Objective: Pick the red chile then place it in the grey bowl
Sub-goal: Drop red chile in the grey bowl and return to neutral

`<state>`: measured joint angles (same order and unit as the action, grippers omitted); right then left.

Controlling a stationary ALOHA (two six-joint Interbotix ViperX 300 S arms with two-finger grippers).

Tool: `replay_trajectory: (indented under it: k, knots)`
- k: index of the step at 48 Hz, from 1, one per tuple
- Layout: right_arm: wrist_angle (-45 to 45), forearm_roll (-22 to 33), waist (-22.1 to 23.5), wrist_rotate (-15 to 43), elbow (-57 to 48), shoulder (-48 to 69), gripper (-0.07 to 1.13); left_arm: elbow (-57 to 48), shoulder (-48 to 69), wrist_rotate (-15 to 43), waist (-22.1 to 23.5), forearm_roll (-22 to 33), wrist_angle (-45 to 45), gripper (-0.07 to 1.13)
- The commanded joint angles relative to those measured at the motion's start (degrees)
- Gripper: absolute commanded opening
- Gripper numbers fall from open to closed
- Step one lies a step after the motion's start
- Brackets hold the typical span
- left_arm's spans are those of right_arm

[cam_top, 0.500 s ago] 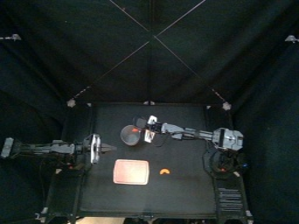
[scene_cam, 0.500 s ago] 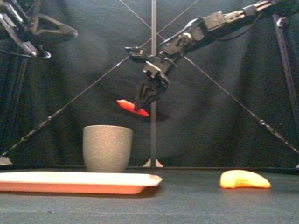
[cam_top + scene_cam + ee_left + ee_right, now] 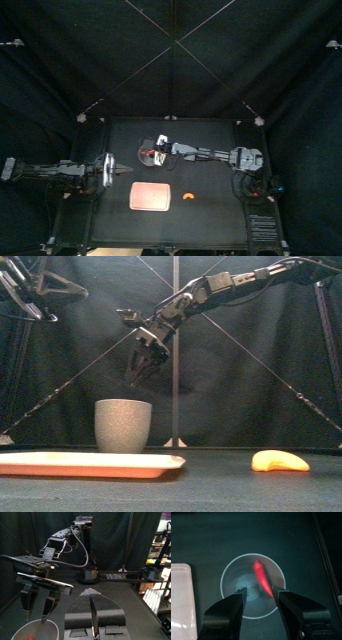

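The red chile (image 3: 259,575) lies inside the tall grey speckled cup (image 3: 252,586), seen from straight above in the right wrist view. My right gripper (image 3: 260,591) hangs open directly over the cup's mouth, nothing between its jaws. From the front, the right gripper (image 3: 139,376) is a short way above the cup (image 3: 123,424), and no chile shows outside it. In the top view the right gripper (image 3: 152,154) covers the cup. My left gripper (image 3: 112,170) rests at the table's left, its jaws (image 3: 92,601) shut and empty.
A flat pink tray (image 3: 147,198) lies near the front, left of centre, with its edge (image 3: 94,464) close to the front camera. An orange toy (image 3: 191,196) sits on the table to the tray's right (image 3: 279,461).
My right gripper moved left until it stood over the cup and opened. The chile left its jaws and now lies in the cup. The left arm stayed still.
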<state>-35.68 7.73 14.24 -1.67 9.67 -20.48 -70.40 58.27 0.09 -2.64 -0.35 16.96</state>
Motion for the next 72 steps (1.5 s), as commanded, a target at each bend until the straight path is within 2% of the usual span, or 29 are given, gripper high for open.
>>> replay_trajectory:
  k: [1, 14, 24, 37, 50, 57, 72]
  knots:
    - [1.8, -0.2, 0.1, 0.1, -0.1, 4.1, 0.83, 0.7, -0.1, 0.0, 0.0, -0.1, 0.3, -0.03]
    - [14.2, -2.3, -0.2, 0.8, -12.6, 18.7, 0.83, 0.6, -0.1, 0.0, -0.1, -0.1, 0.3, -0.03]
    - [20.7, -2.6, -4.4, 1.3, -26.8, 34.1, 0.83, 0.6, 0.1, 0.0, -0.4, -0.1, 0.3, -0.03]
    - [23.7, -2.7, -5.7, 2.9, -44.9, 55.4, 0.83, 0.4, 0.3, 0.0, -0.6, -0.1, 0.3, -0.03]
    - [27.2, -5.4, -5.6, 3.5, -59.8, 75.8, 0.83, 0.0, 0.4, 0.0, -1.5, 0.0, 0.3, -0.03]
    - [27.3, -6.5, -5.5, 3.5, -63.3, 81.2, 0.83, 0.0, 0.5, 0.0, -1.5, 0.0, 0.3, -0.03]
    - [27.2, -6.6, -5.2, 3.4, -63.6, 81.7, 0.83, 0.0, 0.4, 0.0, -1.6, 0.1, 0.2, -0.03]
